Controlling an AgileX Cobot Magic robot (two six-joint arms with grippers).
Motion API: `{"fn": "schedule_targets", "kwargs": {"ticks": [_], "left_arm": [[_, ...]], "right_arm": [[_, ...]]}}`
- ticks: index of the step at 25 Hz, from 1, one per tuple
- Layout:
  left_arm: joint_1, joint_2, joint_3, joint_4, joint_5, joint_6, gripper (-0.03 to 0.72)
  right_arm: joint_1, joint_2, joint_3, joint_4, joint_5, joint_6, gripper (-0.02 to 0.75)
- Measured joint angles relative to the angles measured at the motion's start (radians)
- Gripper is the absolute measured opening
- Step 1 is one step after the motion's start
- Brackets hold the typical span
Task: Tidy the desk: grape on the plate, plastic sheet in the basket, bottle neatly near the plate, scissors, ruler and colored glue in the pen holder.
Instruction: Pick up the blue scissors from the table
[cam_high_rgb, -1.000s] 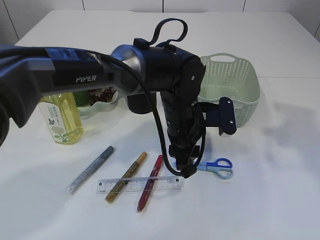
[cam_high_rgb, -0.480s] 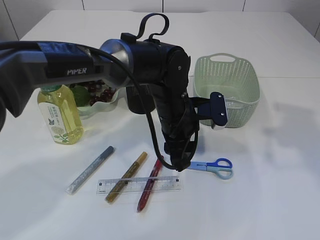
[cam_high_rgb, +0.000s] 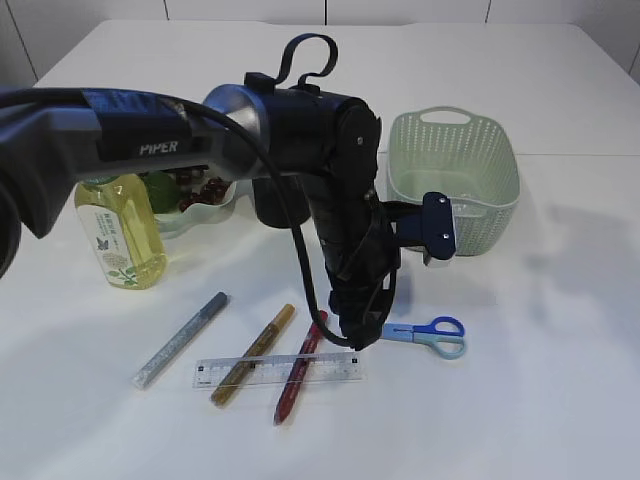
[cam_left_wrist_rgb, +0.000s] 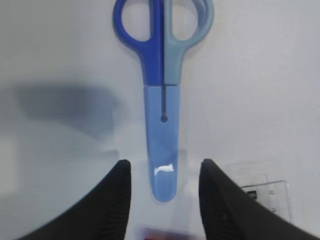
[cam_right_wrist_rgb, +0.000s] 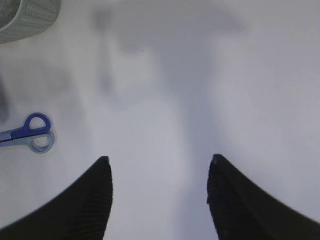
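Blue scissors (cam_high_rgb: 432, 335) (cam_left_wrist_rgb: 161, 75) lie shut on the white table, handles to the right in the exterior view. My left gripper (cam_high_rgb: 358, 338) (cam_left_wrist_rgb: 165, 170) points down over their blade tip, open, one finger on either side and not touching. A clear ruler (cam_high_rgb: 280, 370) lies across the gold (cam_high_rgb: 253, 352) and red (cam_high_rgb: 300, 365) glue pens; a silver one (cam_high_rgb: 180, 340) lies further left. Dark grapes (cam_high_rgb: 205, 188) sit on the pale plate (cam_high_rgb: 215, 212). The yellow bottle (cam_high_rgb: 120, 235) stands left of it. The black pen holder (cam_high_rgb: 272, 208) is half hidden behind my arm. My right gripper (cam_right_wrist_rgb: 159, 161) is open over bare table. I cannot make out the plastic sheet.
The green basket (cam_high_rgb: 455, 180) (cam_right_wrist_rgb: 25, 17) stands at the back right. My left arm crosses the middle of the table from the left. The right wrist view shows the scissors (cam_right_wrist_rgb: 30, 132) far to its left.
My left gripper has shifted a little to the left along the scissors toward the blade tip, and the wrist has turned slightly. Its jaws are almost unchanged. Nothing on the table moved.
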Motion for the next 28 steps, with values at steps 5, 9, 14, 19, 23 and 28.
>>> {"fn": "schedule_targets", "kwargs": {"ticks": [5, 9, 14, 19, 23, 28], "left_arm": [[0.000, 0.020, 0.000, 0.000, -0.006, 0.000, 0.330], [0.000, 0.036, 0.000, 0.000, -0.014, 0.002, 0.329], [0.000, 0.049, 0.000, -0.002, -0.016, 0.002, 0.313], [0.000, 0.049, 0.000, -0.002, -0.020, 0.004, 0.309], [0.000, 0.050, 0.000, -0.004, -0.024, 0.004, 0.309], [0.000, 0.050, 0.000, -0.004, -0.024, 0.004, 0.309]], "right_arm": [[0.000, 0.000, 0.000, 0.000, 0.000, 0.000, 0.475], [0.000, 0.000, 0.000, 0.000, 0.000, 0.000, 0.475], [0.000, 0.000, 0.000, 0.000, 0.000, 0.000, 0.475], [0.000, 0.000, 0.000, 0.000, 0.000, 0.000, 0.475], [0.000, 0.000, 0.000, 0.000, 0.000, 0.000, 0.475], [0.000, 0.000, 0.000, 0.000, 0.000, 0.000, 0.475]]}}
